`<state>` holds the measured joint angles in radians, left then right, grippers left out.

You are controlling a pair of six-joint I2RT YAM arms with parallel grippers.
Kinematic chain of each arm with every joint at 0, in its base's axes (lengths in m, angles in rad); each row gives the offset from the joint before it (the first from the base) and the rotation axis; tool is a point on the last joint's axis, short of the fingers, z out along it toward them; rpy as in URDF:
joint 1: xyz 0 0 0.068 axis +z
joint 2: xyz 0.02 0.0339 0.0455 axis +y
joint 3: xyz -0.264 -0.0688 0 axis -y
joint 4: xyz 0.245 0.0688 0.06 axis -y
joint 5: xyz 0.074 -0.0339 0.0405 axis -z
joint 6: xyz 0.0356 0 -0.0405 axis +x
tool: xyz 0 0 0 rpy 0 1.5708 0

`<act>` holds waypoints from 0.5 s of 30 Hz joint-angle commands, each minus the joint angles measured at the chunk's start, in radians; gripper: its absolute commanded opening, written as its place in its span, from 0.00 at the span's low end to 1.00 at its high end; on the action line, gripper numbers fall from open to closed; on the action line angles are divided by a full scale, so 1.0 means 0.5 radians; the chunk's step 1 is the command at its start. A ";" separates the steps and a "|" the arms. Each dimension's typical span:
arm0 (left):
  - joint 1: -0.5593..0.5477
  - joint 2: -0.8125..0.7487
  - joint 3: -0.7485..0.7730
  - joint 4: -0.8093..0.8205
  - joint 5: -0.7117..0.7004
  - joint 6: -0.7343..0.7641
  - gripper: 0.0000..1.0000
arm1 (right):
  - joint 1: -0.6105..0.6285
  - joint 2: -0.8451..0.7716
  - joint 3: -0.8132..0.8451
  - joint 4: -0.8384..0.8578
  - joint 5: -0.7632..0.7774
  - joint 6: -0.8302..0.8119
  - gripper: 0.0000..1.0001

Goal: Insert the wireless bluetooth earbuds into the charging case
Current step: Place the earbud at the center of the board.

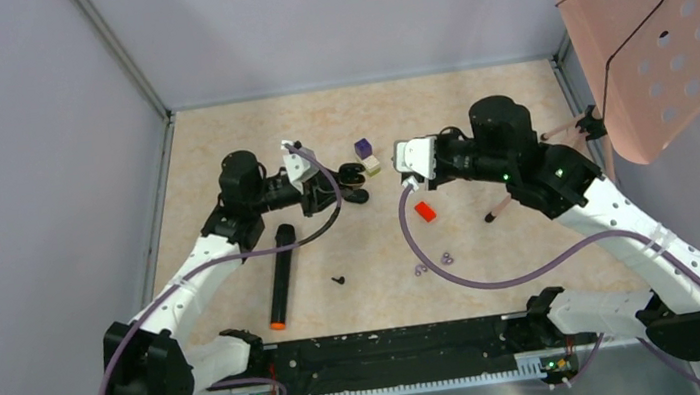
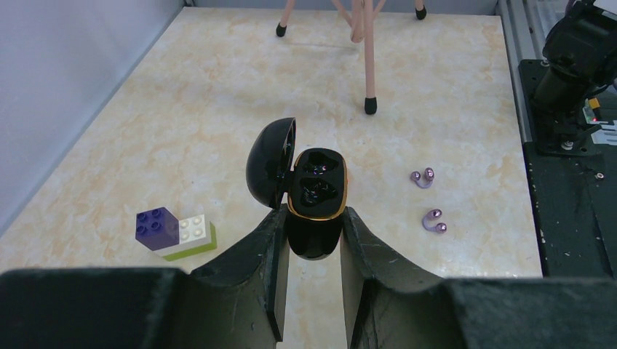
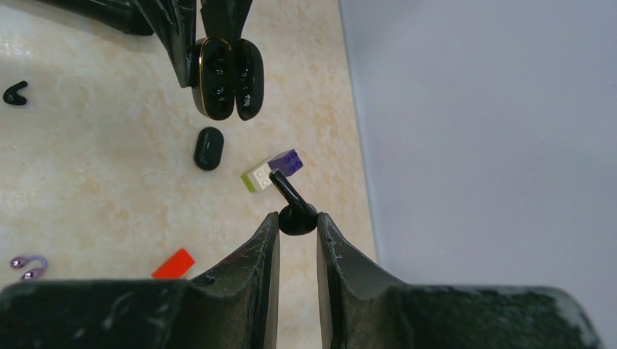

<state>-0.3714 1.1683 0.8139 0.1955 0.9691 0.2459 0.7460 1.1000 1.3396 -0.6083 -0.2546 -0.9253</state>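
Between right jaws — earbud (image 3: 297,219), left jaws — case (image 2: 317,190)

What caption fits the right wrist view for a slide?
Right tool pinches a stemmed black earbud, facing the open charging case held by the left tool.

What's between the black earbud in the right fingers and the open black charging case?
Joined purple and white toy bricks, clearest in the right wrist view.

Premises: a robotics laboratory test cell. Grounds: plain grey partition walls (image 1: 18,148) enclose the marbled table (image 1: 218,143) on three sides. A black mounting rail (image 1: 394,345) along the table's near edge carries the left arm (image 1: 185,278) and right arm (image 1: 631,218). A pink perforated panel (image 1: 666,18) overhangs its far right corner.
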 commanded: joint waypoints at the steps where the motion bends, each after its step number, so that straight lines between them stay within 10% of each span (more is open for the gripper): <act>1: -0.020 0.018 0.086 0.165 0.014 -0.079 0.00 | 0.030 -0.021 0.007 0.149 0.012 -0.038 0.00; 15: -0.047 0.075 0.155 0.186 -0.085 -0.301 0.00 | 0.211 0.123 0.073 0.096 0.385 -0.052 0.00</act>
<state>-0.3851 1.1896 0.8436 0.2329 0.9398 0.1524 0.8028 1.1316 1.3361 -0.5690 -0.1715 -0.9352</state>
